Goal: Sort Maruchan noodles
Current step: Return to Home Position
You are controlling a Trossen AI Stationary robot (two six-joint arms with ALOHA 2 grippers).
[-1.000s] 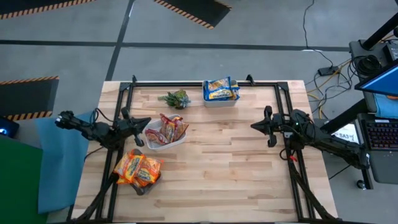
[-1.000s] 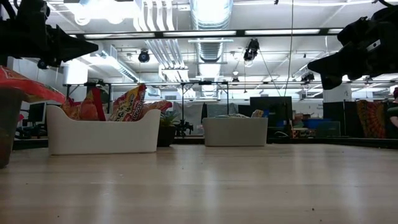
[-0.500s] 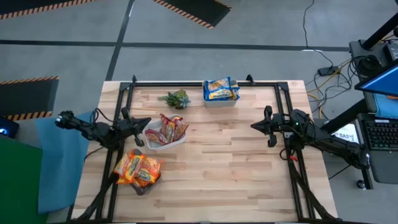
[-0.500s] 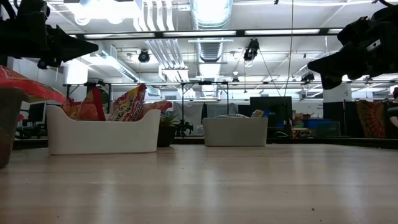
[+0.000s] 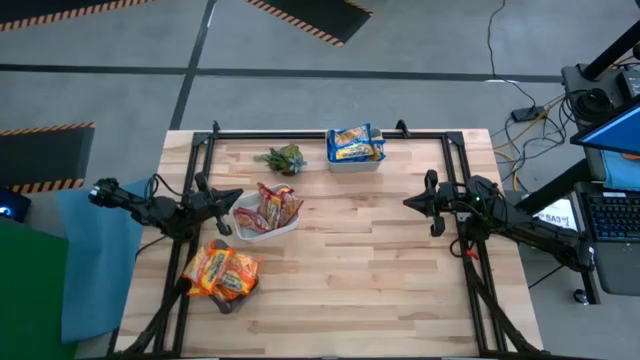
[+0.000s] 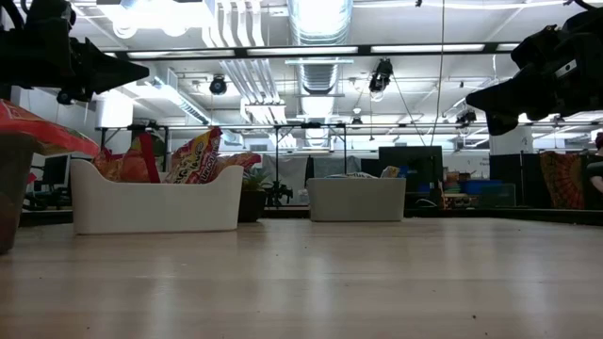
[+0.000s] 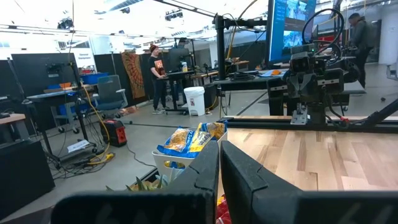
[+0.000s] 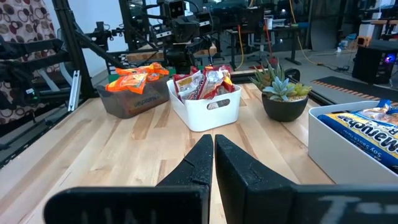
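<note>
High view: Maruchan packs lie sorted on the desk (image 5: 380, 280). Dark red packs (image 5: 272, 207) fill the white tub (image 5: 241, 222). Orange packs (image 5: 222, 270) heap a dark bin (image 5: 226, 301) just beside it. Blue-yellow packs (image 5: 355, 144) sit in a pale tub (image 5: 352, 165) well apart from it, w/ a plant (image 5: 283, 158) between. Left tool (image 5: 222, 208), clenched, hangs just beside the white tub; right tool (image 5: 410, 203), also clenched, is well apart from it.

Low view: both tools are raised off the desk, the left above the white tub's side.

Wrist views: left fingers (image 7: 245, 180) and right fingers (image 8: 233, 165) are pressed nearly together, nothing btwn them.
</note>
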